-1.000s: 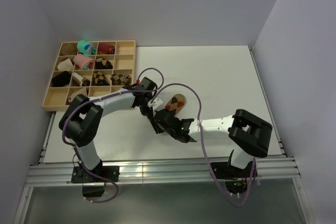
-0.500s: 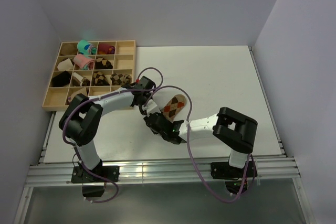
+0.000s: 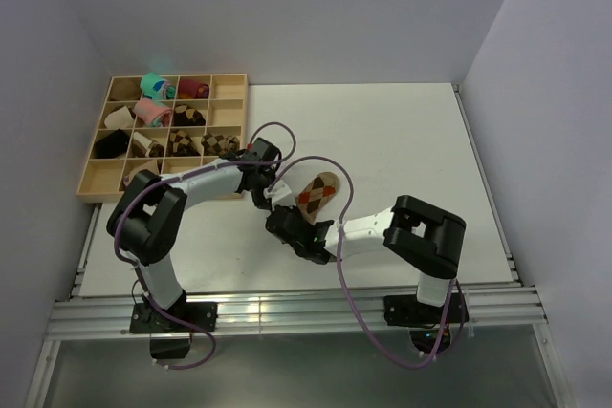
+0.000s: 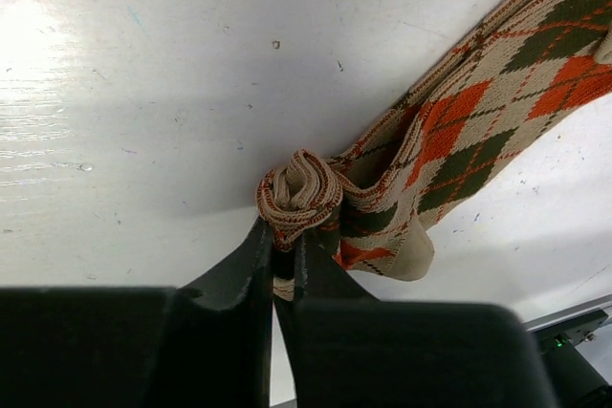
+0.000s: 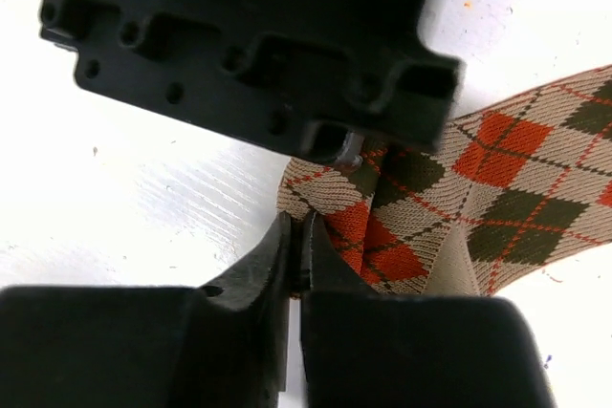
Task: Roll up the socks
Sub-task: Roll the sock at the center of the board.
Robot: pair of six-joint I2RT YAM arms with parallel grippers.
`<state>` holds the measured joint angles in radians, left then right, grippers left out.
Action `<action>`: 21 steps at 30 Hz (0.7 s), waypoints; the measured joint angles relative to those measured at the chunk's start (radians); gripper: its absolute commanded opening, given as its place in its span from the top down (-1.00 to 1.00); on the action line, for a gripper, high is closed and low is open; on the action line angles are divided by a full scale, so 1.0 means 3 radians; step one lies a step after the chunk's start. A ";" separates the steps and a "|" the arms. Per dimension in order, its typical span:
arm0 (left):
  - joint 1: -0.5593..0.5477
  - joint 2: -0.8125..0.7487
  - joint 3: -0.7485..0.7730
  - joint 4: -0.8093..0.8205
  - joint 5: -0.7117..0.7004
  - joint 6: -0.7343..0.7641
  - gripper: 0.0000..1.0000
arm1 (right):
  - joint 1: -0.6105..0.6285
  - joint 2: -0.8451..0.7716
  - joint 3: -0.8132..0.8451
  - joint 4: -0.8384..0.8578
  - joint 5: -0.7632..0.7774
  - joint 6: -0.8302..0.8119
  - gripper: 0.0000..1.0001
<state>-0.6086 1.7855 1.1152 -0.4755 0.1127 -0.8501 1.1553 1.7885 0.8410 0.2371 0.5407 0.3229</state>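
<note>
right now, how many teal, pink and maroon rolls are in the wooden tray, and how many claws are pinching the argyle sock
teal roll: 1
pink roll: 1
maroon roll: 1
claws shut on the argyle sock: 2 (left claw, right claw)
total: 5

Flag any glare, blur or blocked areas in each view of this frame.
Top external: evenly lit and sharp, with only soft shadows. Left wrist: glare whitens the table at upper left, while the sock is crisp. Right wrist: the table is overexposed, and the dark body of the left gripper blocks the top.
</note>
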 measured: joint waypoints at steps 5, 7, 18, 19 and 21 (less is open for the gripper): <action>0.0043 -0.0015 -0.0010 -0.0011 0.0022 -0.0005 0.29 | -0.0053 -0.0052 -0.0130 0.0195 -0.0145 0.0051 1.00; 0.0061 -0.0072 -0.0066 0.0004 0.0023 -0.0025 0.13 | -0.0109 -0.0118 -0.0211 0.0282 -0.0329 0.0069 1.00; 0.0256 -0.1003 -0.0804 0.0431 -0.0088 -0.0420 -0.58 | -0.0783 -0.0305 -0.0636 0.0914 -0.2076 0.0484 1.00; 0.0256 -0.1088 -0.0884 0.0515 -0.0099 -0.0469 -0.58 | -0.0884 -0.0301 -0.0702 0.1033 -0.2291 0.0587 1.00; 0.0256 -0.1212 -0.1025 0.0637 -0.0102 -0.0551 -0.58 | -0.1088 -0.0262 -0.0797 0.1240 -0.2669 0.0777 1.00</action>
<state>-0.5320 1.4220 0.8078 -0.2844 0.0822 -1.0153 0.8288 1.7100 0.6018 0.6090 -0.2600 0.5560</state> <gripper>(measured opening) 0.790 0.031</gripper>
